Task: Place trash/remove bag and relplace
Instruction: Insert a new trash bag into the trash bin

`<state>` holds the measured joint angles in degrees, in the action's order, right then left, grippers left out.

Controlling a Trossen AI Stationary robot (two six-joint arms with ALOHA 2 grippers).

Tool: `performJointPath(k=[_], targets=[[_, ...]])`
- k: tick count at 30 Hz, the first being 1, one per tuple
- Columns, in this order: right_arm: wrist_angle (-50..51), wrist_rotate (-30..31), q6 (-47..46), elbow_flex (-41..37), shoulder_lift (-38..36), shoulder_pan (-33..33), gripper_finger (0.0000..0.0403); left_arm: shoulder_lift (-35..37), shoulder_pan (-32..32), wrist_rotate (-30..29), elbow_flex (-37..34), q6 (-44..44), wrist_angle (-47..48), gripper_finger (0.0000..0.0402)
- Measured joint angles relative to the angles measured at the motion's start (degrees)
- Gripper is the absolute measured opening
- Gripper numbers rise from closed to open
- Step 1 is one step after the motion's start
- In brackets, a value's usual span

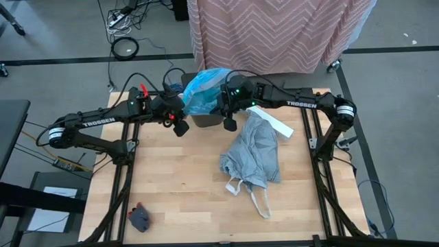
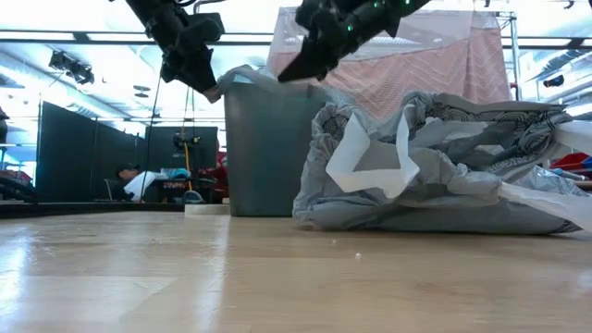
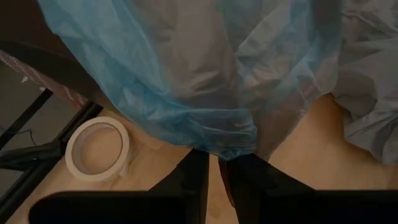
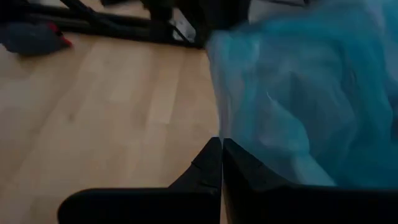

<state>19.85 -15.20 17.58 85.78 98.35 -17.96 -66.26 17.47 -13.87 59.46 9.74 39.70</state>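
A translucent turquoise bag [image 1: 206, 88] drapes over a dark grey bin [image 1: 206, 120] at the table's far edge. My left gripper [image 1: 180, 125] is at the bin's left side and my right gripper [image 1: 230, 122] at its right side, the left part open at the bag's lower edge, the right shut on it. The light grey bag [image 1: 254, 154] lies crumpled on the table right of the bin, loop handles [image 1: 257, 199] toward the near edge. In the low view it [image 2: 435, 171] rests beside the bin [image 2: 268, 148]. Loose trash does not show. My left gripper [image 3: 216, 171] is part open at the turquoise bag's lower edge [image 3: 227, 144], beside the bin's left rim. The plastic spreads away from the fingers over the bin. My right gripper [image 4: 221, 155] is shut at the turquoise bag's edge [image 4: 233, 134], beside the bin's right rim; its fingers hide the exact place of contact.
A white tape ring [image 3: 96, 149] lies on the table left of the bin. A long white strip [image 1: 278, 125] sits by the grey bag's far end. A small grey and red object [image 1: 140, 218] lies near the table's near left corner. Bare wood fills the near middle.
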Motion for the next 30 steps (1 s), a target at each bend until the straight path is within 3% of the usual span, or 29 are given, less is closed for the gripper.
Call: performJointPath(k=[7, 21, 30], targets=[[-3.0, 4.1, 0.0, -2.5, 0.0, -0.6, 0.0006, 0.3, 0.0, 0.0, 0.0, 2.7, -2.6, 0.0062], [-10.4, 4.2, -3.5, -9.3, 0.0, -1.3, 0.0003, 6.8, 0.1, -1.9, 0.0, 5.6, -5.1, 0.0062], [-10.8, 5.0, -3.6, -9.6, 0.0, -1.6, 0.0003, 6.8, 0.1, -2.4, 0.0, 7.4, -9.7, 0.0062]])
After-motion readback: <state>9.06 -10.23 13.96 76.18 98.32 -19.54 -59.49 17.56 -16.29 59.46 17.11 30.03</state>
